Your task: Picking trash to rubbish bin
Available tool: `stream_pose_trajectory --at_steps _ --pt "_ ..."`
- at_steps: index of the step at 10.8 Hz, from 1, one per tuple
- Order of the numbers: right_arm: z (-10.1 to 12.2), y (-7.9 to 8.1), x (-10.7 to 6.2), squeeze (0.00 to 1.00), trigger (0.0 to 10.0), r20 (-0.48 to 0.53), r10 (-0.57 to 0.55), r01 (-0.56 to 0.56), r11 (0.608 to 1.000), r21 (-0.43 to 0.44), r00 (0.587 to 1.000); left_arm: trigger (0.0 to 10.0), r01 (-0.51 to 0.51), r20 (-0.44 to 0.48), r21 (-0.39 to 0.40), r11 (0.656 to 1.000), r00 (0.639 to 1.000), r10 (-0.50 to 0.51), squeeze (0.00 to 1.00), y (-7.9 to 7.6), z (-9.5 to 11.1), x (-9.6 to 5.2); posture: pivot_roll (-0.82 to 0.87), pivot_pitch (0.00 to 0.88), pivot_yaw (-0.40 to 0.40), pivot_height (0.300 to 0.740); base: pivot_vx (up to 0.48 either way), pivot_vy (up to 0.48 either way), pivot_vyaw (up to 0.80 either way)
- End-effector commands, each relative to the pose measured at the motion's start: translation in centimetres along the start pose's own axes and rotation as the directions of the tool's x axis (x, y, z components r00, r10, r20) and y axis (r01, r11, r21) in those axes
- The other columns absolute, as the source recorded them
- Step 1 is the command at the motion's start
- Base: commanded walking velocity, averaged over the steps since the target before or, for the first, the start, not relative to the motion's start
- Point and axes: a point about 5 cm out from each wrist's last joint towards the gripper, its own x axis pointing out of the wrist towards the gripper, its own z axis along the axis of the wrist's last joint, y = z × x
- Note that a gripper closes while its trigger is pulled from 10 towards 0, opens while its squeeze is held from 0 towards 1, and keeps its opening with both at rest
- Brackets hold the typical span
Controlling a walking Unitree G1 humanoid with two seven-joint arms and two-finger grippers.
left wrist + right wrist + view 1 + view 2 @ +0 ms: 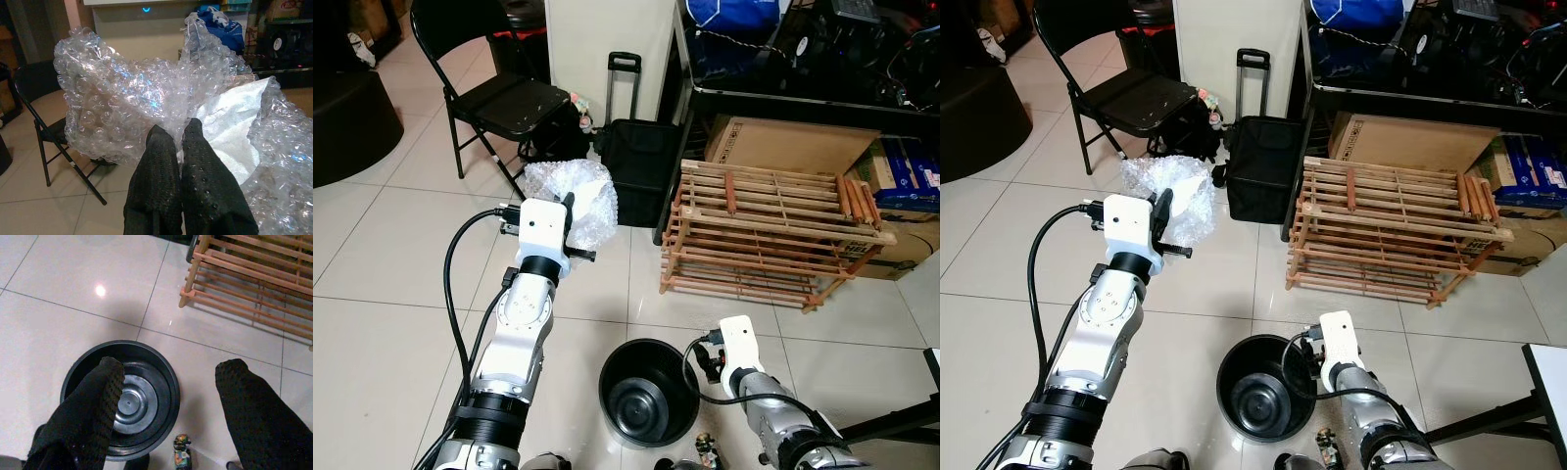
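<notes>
Nearest, on the glossy pale floor tiles (382, 255), stands a round black plastic rubbish bin (648, 392), smooth-walled, with a ringed bottom and nothing in it. A small painted figurine (182, 450) sits on the tile just at its near rim. The right gripper (171, 396) hangs low beside the bin's right edge, its two knobbly black fingers (98, 406) spread wide apart and touching nothing.

Farther out on the left, the left gripper (178, 142) is raised at arm's length above the floor. Its textured fingers are pressed together, pinching a crumpled sheet of clear bubble wrap (576, 201) with a white foam-like lining showing at one fold. The wrap bunches around and beyond the fingertips, well left of and beyond the bin.

Beyond on the right lies a slatted wooden rack (769, 230) before a cardboard box (793, 147). Behind the wrap stand a black wheeled case (636, 166) and a black folding chair (499, 98).
</notes>
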Motion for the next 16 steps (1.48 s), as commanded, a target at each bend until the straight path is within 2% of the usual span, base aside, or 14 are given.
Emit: stream_pose_trajectory --at_steps 1,3,6,8,9,10,12,16 --pt "-0.2 -0.4 -0.1 0.0 10.0 -0.002 -0.011 0.011 1.0 0.0 1.0 10.0 0.016 -0.009 -0.01 1.0 1.0 -0.017 0.0 -0.4 -0.1 -0.1 0.05 0.085 -0.071 0.74 0.0 0.0 0.0" --pt "-0.4 -0.6 -0.2 0.0 10.0 -0.007 -0.02 0.02 1.0 0.003 1.0 10.0 0.028 -0.058 0.002 1.0 0.998 -0.027 0.0 -0.2 -1.4 -0.3 0.05 0.081 -0.072 0.74 0.0 0.0 0.0" --pt "0.4 -2.0 -0.2 0.0 10.0 0.016 -0.094 0.093 0.996 0.015 0.995 10.0 0.038 -0.217 0.01 0.999 0.976 -0.035 0.0 0.6 -5.4 -1.5 0.05 0.074 -0.069 0.74 0.0 0.0 0.0" --pt "3.3 -3.0 0.2 0.0 10.0 0.129 -0.131 0.125 0.991 0.054 0.983 10.0 0.037 -0.366 0.018 0.999 0.93 -0.028 0.0 1.4 -9.1 -3.3 0.04 0.075 -0.065 0.74 0.0 0.0 0.0" --pt "4.1 -3.2 0.2 0.0 10.0 0.163 -0.14 0.131 0.989 0.064 0.977 10.0 0.026 -0.396 0.017 1.0 0.918 -0.017 0.0 1.6 -9.9 -3.7 0.04 0.075 -0.065 0.74 0.0 0.0 0.0" --pt "5.1 -3.5 0.3 0.0 10.0 0.196 -0.152 0.139 0.987 0.079 0.969 10.0 0.017 -0.456 0.02 1.0 0.89 -0.006 0.0 1.9 -11.1 -4.4 0.04 0.084 -0.065 0.74 0.0 0.0 0.0" --pt "4.1 -2.6 0.4 0.0 10.0 0.156 -0.12 0.11 0.991 0.074 0.981 10.0 -0.001 -0.592 0.041 0.999 0.806 0.026 0.0 2.3 -13.9 -6.7 0.04 0.087 -0.061 0.74 0.0 0.0 0.0" --pt "1.3 -1.9 -0.1 0.0 10.0 0.079 -0.101 0.093 0.991 0.101 0.992 10.0 -0.032 -0.676 0.063 0.997 0.734 0.067 0.0 2.7 -15.8 -9.2 0.04 0.081 -0.057 0.74 0.0 0.0 0.0"
